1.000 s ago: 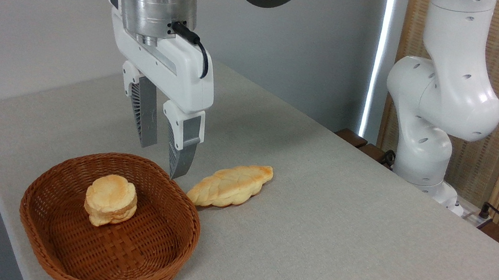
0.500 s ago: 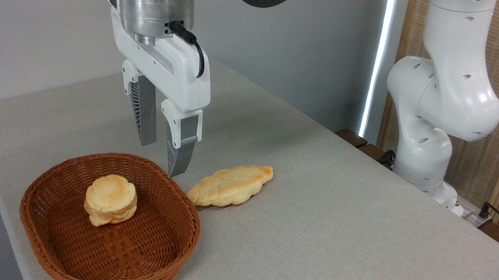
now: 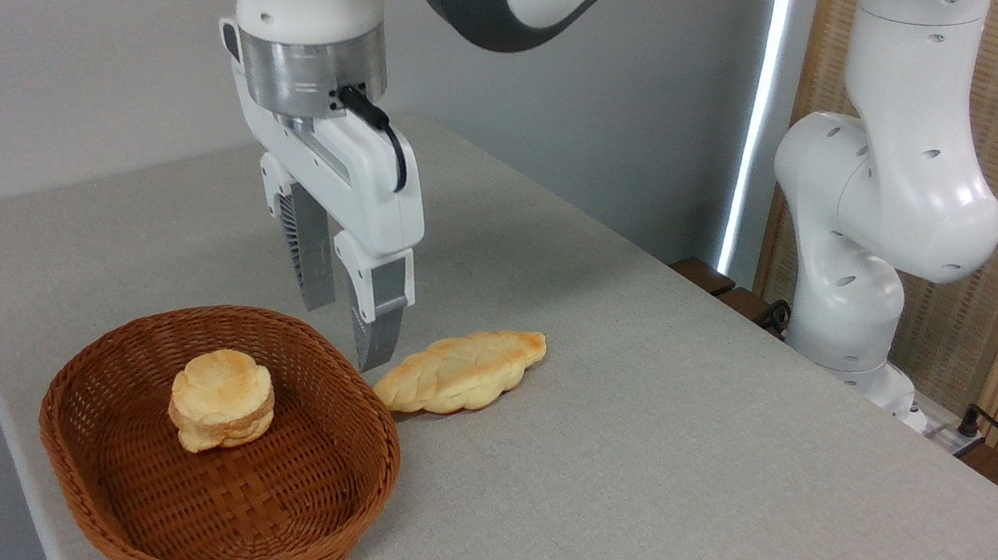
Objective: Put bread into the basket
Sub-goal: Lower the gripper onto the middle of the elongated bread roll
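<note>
So the braided bread (image 3: pixel 462 369) is just lying flat on the grey table (image 3: pixel 676 492), right off the wicker basket (image 3: pixel 117 500) at its 2 o'clock, nearly touching the rim. A small round bun (image 3: pixel 222 401) sits inside the basket. The gripper (image 3: pixel 343 337) hangs over the rim's far edge, fingers spread wide, holding nothing.
</note>
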Robot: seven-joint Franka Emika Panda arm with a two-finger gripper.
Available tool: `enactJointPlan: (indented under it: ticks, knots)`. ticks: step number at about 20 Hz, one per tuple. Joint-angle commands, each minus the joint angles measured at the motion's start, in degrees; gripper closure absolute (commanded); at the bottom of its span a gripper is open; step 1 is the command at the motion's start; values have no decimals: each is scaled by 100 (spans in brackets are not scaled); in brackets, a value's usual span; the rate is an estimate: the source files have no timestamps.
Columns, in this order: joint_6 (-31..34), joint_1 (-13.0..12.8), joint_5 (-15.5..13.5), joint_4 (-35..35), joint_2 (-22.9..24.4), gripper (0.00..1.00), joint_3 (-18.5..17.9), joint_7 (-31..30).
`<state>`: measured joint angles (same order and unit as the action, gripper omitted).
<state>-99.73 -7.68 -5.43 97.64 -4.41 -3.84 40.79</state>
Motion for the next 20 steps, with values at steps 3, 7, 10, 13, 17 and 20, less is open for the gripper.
enactJointPlan:
  ticks: [3,7,10,13,17,20]
  knots:
    - [-2,-154,-20,1195,853,0,-12,236]
    - [-423,-409,-20,2021,1258,0,-3,254]
    - [-652,-611,-20,2285,1259,0,-3,254]
    - [-1169,-813,-20,2610,1241,0,-3,254]
    - [-1303,-822,277,2691,1215,0,-12,263]
    - [-1294,-822,437,2691,1171,0,-12,263]
